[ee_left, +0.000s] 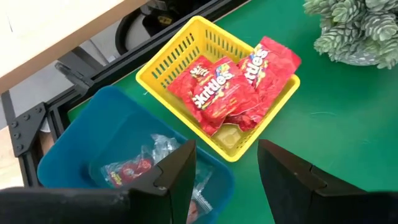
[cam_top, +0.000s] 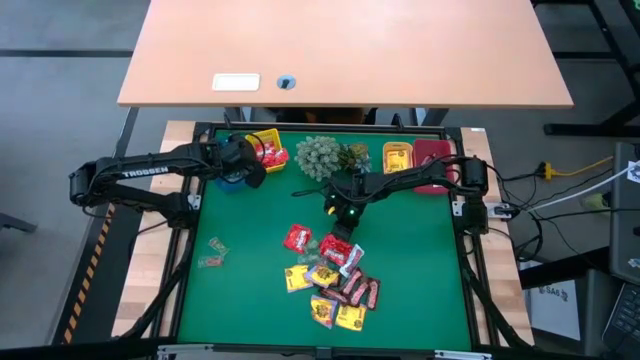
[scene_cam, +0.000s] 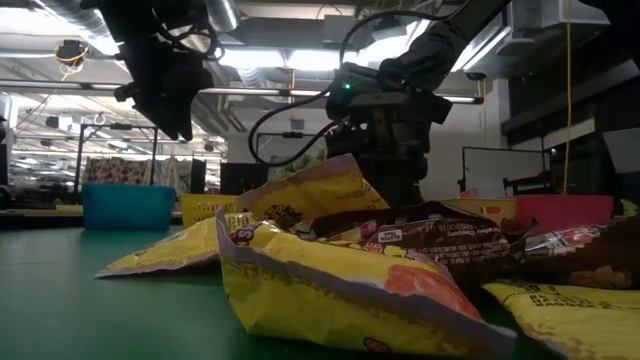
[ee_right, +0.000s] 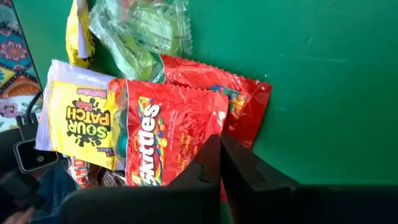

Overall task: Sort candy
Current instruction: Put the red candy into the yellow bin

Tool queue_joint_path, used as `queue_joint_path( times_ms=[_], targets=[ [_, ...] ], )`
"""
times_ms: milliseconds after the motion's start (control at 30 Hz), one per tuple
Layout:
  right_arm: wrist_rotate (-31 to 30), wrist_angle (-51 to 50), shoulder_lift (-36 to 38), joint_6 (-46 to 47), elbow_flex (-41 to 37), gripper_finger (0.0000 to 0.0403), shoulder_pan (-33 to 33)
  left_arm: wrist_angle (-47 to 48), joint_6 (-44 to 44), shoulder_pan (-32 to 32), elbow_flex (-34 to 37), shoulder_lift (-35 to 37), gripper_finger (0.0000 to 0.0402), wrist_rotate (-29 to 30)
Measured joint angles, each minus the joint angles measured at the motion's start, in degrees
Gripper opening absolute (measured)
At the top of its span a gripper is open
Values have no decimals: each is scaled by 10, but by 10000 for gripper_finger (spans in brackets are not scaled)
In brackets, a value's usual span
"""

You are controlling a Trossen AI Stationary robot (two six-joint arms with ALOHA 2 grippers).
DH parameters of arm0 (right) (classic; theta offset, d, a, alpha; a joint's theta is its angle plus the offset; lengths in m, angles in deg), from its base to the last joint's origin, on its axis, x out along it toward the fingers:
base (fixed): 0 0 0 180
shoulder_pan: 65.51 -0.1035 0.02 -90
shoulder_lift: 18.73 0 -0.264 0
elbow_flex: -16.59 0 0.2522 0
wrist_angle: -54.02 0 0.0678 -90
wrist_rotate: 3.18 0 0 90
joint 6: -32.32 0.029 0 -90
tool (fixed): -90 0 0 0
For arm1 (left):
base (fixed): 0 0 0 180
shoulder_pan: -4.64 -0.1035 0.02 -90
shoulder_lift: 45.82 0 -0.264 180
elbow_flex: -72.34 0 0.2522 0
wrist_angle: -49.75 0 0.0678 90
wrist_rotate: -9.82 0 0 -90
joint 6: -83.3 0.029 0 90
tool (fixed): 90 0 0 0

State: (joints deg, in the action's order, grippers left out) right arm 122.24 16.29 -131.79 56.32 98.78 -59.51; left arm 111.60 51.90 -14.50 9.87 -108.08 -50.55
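Note:
The candy lies in a pile (cam_top: 335, 285) on the green mat's near middle: red, yellow and dark brown packets. My right gripper (cam_top: 343, 238) slants down onto the pile's far end, shut on a red Skittles packet (ee_right: 168, 137). A Sour Patch packet (ee_right: 78, 121) lies next to it. My left gripper (ee_left: 227, 168) hangs open and holds nothing, above a blue bin (ee_left: 81, 155) of clear-wrapped sweets and a yellow basket (ee_left: 165, 59) with red packets (ee_left: 233, 87). In the low view, a dark brown packet hides my right gripper's fingertips. My right gripper pinches the red Skittles packet at one side edge (ee_right: 210, 132) between its two shut fingers. The fingers come slanting down from the table's far side. The packet lies flat among the other packets; I cannot tell whether it is lifted.
A grey-green plant cluster (cam_top: 325, 155) stands at the far middle, with a yellow bin (cam_top: 398, 157) and a red bin (cam_top: 432, 155) to its right. Two clear-wrapped sweets (cam_top: 213, 252) lie alone on the left. Another red packet (cam_top: 298, 238) lies just left of my right gripper.

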Motion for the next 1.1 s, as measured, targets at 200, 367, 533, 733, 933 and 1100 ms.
queue_joint_path(
  times_ms=[200, 367, 533, 733, 933, 1100],
  targets=[
    [1, 0, 1, 16, 0, 35, 0, -2, 0, 2, 0, 0, 157, 0],
    [-10, 2, 1, 27, 0, 104, 0, -2, 0, 2, 0, 0, 157, 0],
    [-18, -4, 1, 28, 11, 182, 0, -2, 0, 2, 0, 0, 157, 0],
    [-19, -52, 1, 28, 70, 229, 0, -2, 0, 2, 0, 0, 157, 0],
    [-49, -128, 2, 2, 133, 230, -6, -2, 0, 2, 0, 0, 157, 0],
    [-112, -134, 0, -57, 134, 222, -42, -2, 0, 2, 0, 0, 157, 0]
  ],
)
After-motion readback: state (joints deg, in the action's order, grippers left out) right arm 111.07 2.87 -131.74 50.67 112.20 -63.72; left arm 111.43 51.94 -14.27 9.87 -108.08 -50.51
